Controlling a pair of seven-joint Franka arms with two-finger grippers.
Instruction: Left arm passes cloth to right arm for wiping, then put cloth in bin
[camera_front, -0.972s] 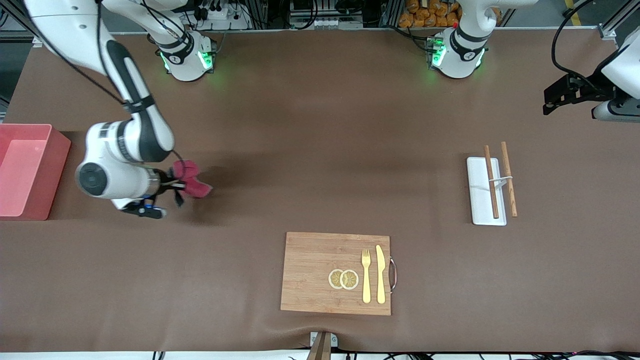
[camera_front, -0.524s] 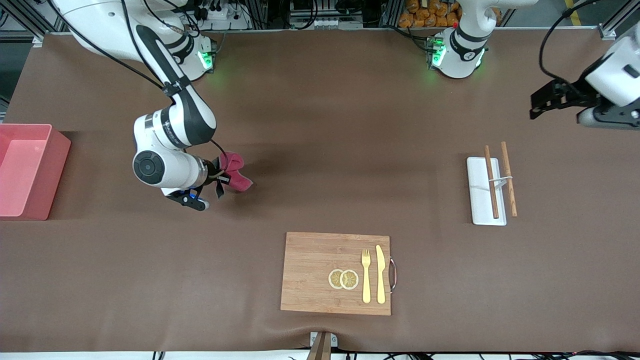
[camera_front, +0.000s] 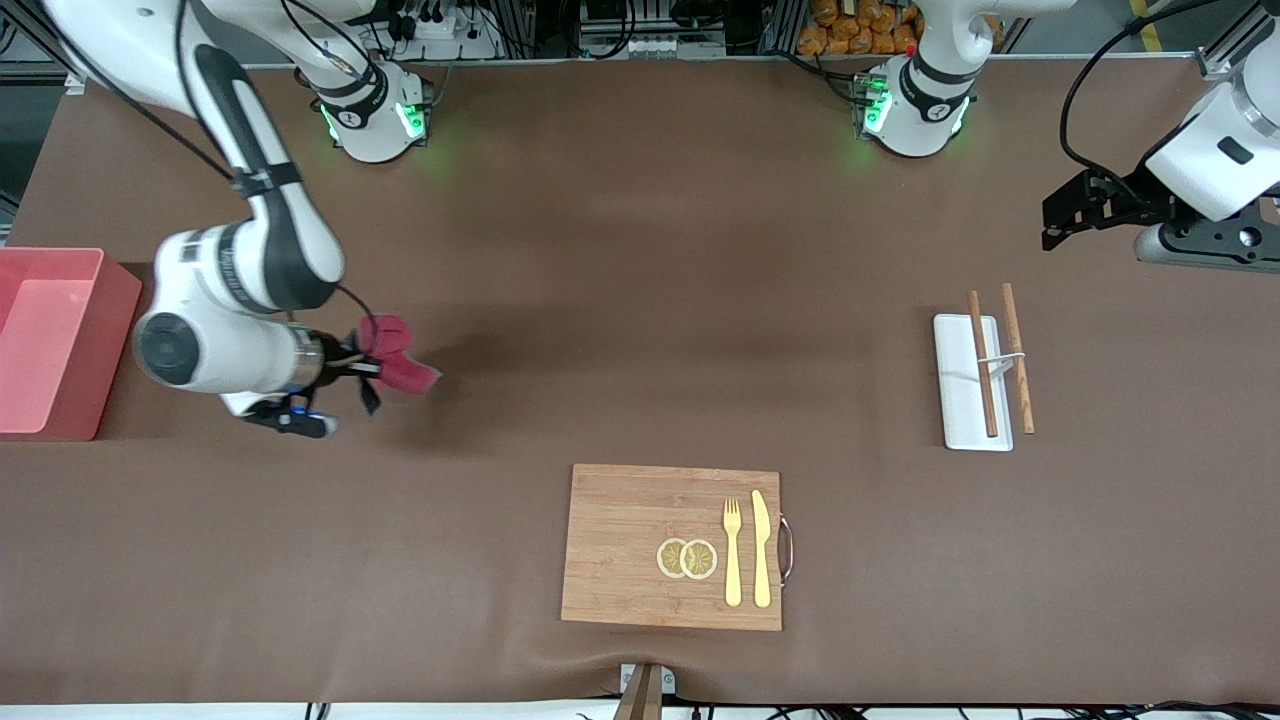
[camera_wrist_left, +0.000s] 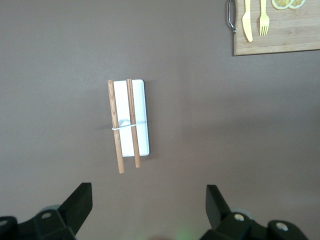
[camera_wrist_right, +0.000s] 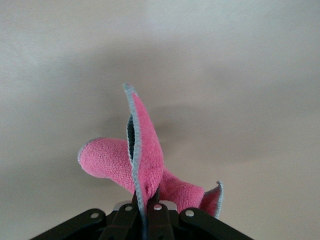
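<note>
The board (camera_front: 671, 546) lies nearest the camera, with a fork and knife on it. Nothing there has moved.

Farther from the camera than the board, and toward the right arm's end of the surface (camera_front: 620, 300), the right gripper (camera_front: 352, 368) is shut tight on the cloth (camera_front: 395, 355). A moment ago the cloth was closer to the middle of the surface. Now it has swung back toward the bin (camera_front: 55, 340). It went out and came back, so this looks like the carry to the bin. The pass from the left arm is already done, and the bin step is not yet done. The cloth is not in the bin; it is held well above the bare surface, near the bin but apart from it.

The cloth sticks out sideways from the gripper. Its long way runs along the surface, with its loose end pointing away from the bin, toward the left arm's end.

The left gripper (camera_front: 1080, 208) waits with its jaws wide open and holding nothing. It hangs over the surface at the left arm's end, a little past the tray (camera_front: 962, 385) from the board.
</note>
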